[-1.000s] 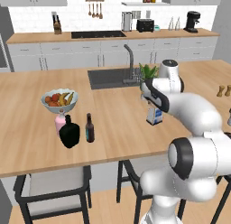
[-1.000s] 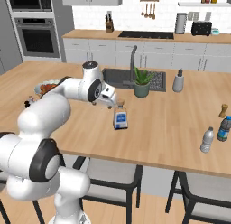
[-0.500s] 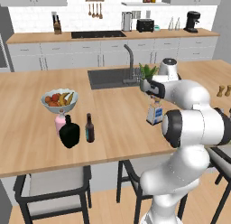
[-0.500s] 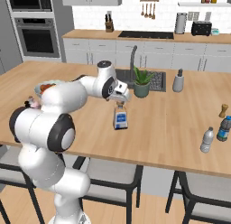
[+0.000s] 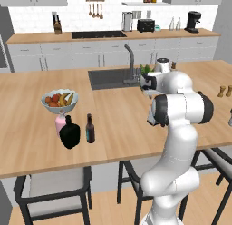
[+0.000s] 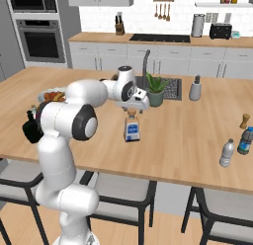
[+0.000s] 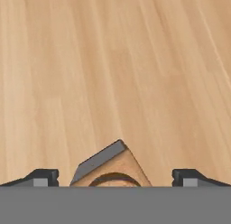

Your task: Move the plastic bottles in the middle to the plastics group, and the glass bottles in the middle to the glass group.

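A: Far left of the pincer, on the desk (image 5: 41,142): fruit bowl (image 5: 60,100), and in front of it the pale pink bottle (image 5: 60,123), just behind the squat black bottle (image 5: 70,134). The slim brown bottle (image 5: 90,129) stands upright just right of the black one, close beside it; contact cannot be told.

B: Pincer itself?

A: In the right base view, the pincer (image 6: 132,109) hangs directly over the squarish clear bottle (image 6: 131,130), which stands upright on the desk with its blue label towards the camera. In the hand view the tan cork stopper (image 7: 110,166) sits between the two dark fingertips (image 7: 40,177), with a gap on each side. Pincer spread wide, pinching nothing.

B: Behind the pincer?

A: A sink (image 5: 108,77) with tap and a potted plant (image 6: 155,89), the plant just beyond the pincer. A grey shaker (image 6: 195,89) stands further right.

B: And the right end?

A: Well to the right of the pincer, near the desk's front edge: the small clear water bottle (image 6: 227,153), grey cap, upright. Just beside it is a blue-tinted bottle (image 6: 245,141), and behind that a small brown mill (image 6: 243,121).
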{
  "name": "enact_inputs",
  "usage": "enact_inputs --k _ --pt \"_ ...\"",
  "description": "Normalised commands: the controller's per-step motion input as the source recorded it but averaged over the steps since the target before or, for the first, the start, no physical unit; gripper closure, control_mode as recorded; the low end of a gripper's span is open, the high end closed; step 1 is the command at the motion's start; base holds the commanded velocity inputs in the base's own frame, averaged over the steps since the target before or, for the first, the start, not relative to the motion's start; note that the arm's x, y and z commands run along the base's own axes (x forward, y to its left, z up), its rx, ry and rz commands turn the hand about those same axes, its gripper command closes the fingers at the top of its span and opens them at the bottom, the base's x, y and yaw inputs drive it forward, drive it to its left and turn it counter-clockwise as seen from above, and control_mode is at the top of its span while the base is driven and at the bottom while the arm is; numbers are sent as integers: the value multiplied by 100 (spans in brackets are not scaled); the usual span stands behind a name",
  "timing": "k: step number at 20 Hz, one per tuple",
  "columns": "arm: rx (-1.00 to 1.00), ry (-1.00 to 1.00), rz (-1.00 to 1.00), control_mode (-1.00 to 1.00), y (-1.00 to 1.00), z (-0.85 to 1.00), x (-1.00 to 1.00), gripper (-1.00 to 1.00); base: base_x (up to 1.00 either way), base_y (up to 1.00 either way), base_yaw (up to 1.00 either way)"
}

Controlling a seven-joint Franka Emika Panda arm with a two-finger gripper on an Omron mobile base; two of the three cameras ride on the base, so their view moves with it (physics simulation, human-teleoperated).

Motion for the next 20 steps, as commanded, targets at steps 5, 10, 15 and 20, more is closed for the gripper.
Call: enact_inputs --k 5,10,15,20 --pt "1 9 0 -100 1 -21 4 -100 0 0 0" --pt "2 0 0 -100 0 -5 -24 -100 0 0 0" --pt "1 0 -3 -100 0 -3 -33 -100 0 0 0" --pt "1 0 -6 -100 2 -12 -10 -100 0 0 0"
